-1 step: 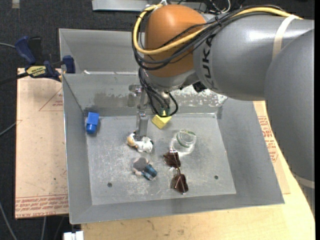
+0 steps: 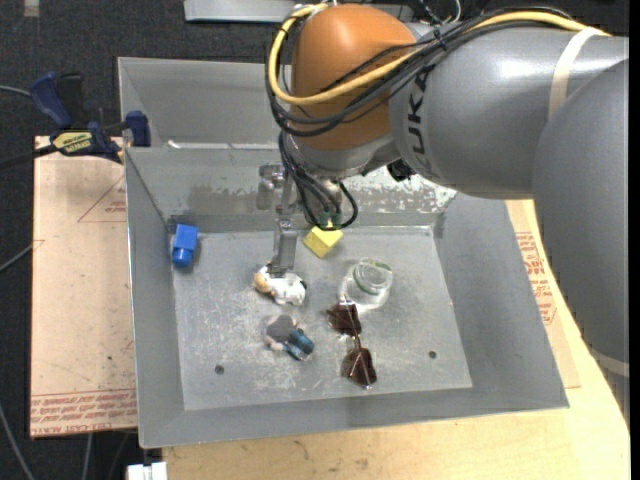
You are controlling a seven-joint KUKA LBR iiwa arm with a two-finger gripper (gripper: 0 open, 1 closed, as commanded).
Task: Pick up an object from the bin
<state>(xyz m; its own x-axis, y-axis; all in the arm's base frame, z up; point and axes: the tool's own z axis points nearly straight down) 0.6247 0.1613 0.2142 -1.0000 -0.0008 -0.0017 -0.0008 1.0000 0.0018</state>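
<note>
Pincer [image 2: 281,266] low in grey metal bin [image 2: 420,383], tip right at small white-and-tan lumpy object [image 2: 282,287] near bin centre. Wide or narrow: cannot tell. Best to centre on lump, close gently, lift straight, clear of yellow plastic block [image 2: 321,240] nearby. Contact itself is hard to make out. Lump's kind unclear.

Blue block [image 2: 184,245]; yellow block [image 2: 321,240]; brown sunglasses [image 2: 352,343].

blue block [image 2: 184,245], yellow block [image 2: 322,240], grey bin [image 2: 415,363].
</note>
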